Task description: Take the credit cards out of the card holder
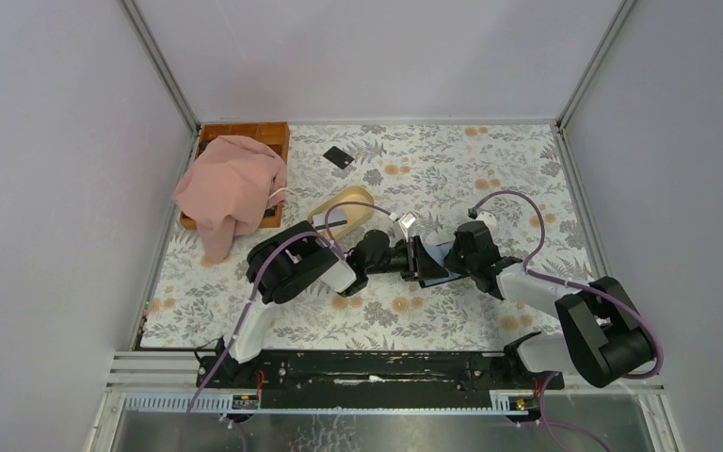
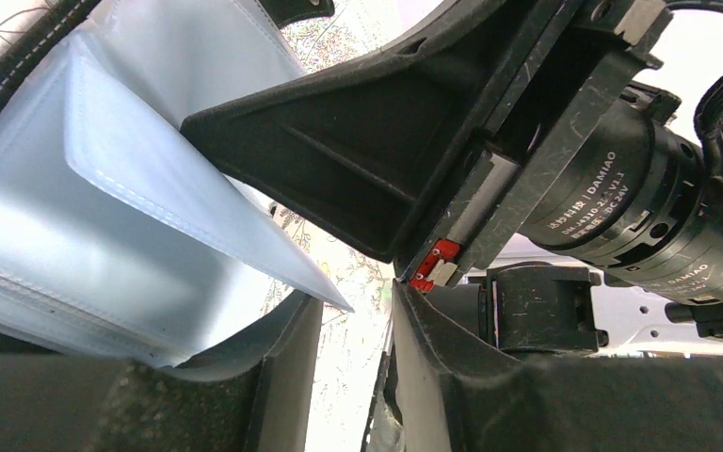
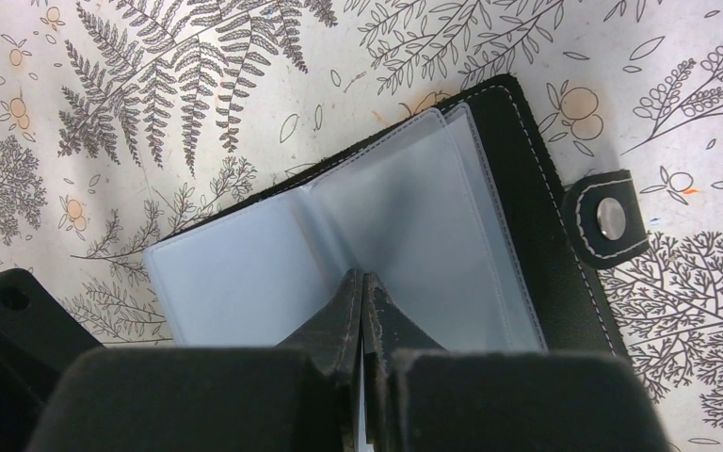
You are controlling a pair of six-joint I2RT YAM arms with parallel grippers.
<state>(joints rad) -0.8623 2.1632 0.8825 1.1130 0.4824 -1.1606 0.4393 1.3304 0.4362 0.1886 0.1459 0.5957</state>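
Observation:
The card holder lies open on the table between both grippers, and its blue-grey clear sleeves show no card in them. Its black cover has a strap with a metal stud. My right gripper is shut, its tips at the fold and pinching a sleeve. My left gripper is open at the holder's left edge, with the sleeves lying against its left finger. In the left wrist view the right gripper's finger sits just above. One black credit card lies flat at the far middle.
A beige oval dish sits just behind the left gripper. A pink cloth drapes over a wooden tray at the far left. Grey walls enclose the floral table.

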